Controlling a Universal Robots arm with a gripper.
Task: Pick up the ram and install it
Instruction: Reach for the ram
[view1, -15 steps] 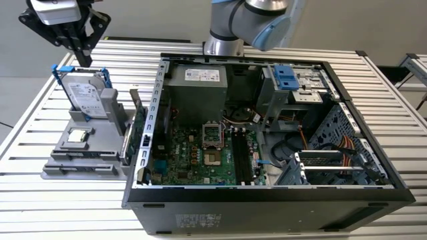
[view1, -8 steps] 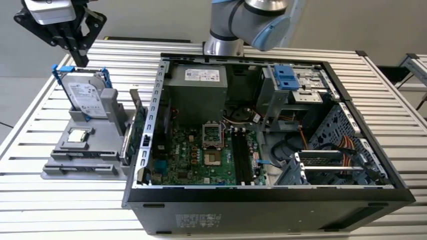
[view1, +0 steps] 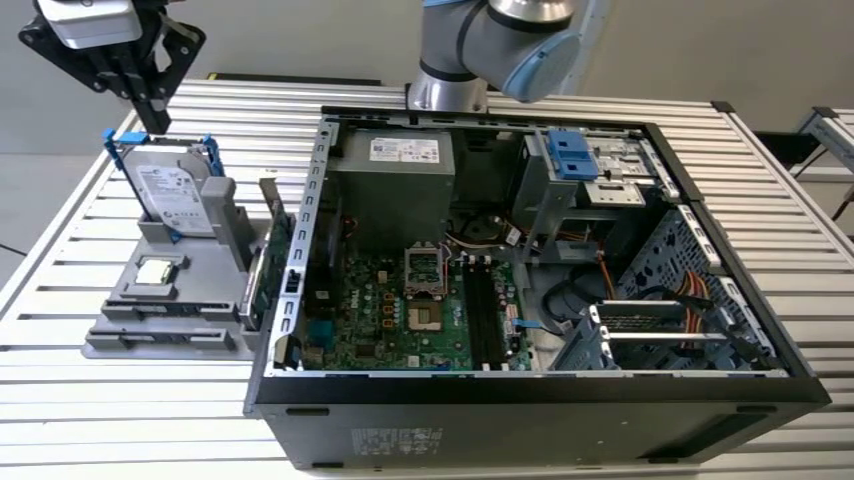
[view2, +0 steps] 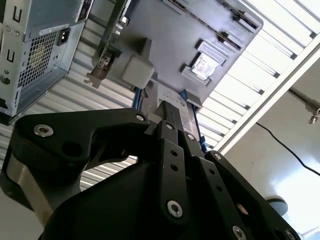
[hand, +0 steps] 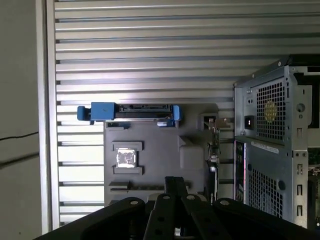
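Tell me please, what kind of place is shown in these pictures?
Probably a robotics lab bench set up for computer assembly: a robot arm stands at a slatted metal table, which carries an open desktop computer case and a grey fixture holding a hard drive.

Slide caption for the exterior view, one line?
End effector hangs over the gray parts holder near the hard drive; an expansion card stands at the holder's edge beside the computer case.
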